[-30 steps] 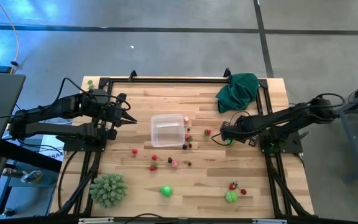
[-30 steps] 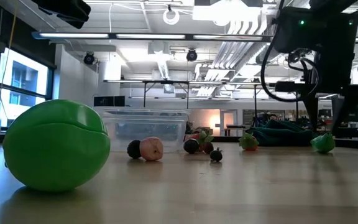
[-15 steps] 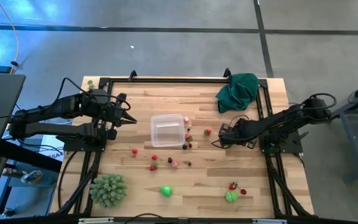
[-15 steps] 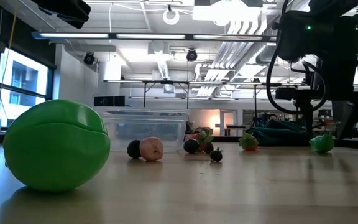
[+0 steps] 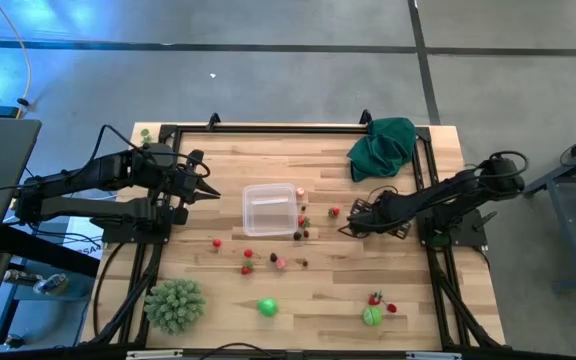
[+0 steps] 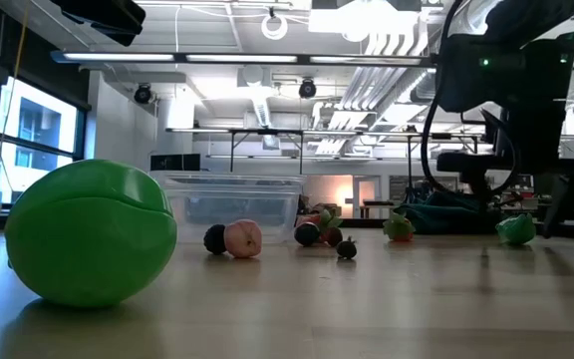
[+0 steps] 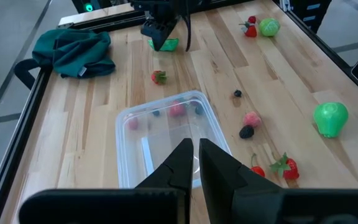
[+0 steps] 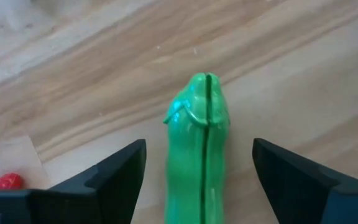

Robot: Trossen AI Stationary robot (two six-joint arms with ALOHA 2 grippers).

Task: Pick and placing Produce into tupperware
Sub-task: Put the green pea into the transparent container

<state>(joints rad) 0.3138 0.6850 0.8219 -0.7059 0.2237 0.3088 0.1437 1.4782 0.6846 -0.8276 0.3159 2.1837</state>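
The tupperware [image 5: 270,210] sits near the middle of the table [image 5: 228,300], with small produce scattered by its near and right sides: a strawberry [image 5: 334,212] to its right, dark berries [image 5: 300,234] at its near-right corner, and a pink piece [image 5: 280,263] nearer. A long green vegetable [image 8: 199,149] lies on the wood right of the strawberry. The right gripper [image 5: 351,222] is low over it, fingers [image 8: 114,171] spread wide on either side and not touching it. The left gripper [image 5: 208,194] waits just left of the container, its 2 fingers pressed together and holding nothing. A green pepper [image 5: 267,307] and a spiky ball [image 5: 174,304] lie at the near edge; a dark green cloth [image 5: 382,145] lies at the far right.
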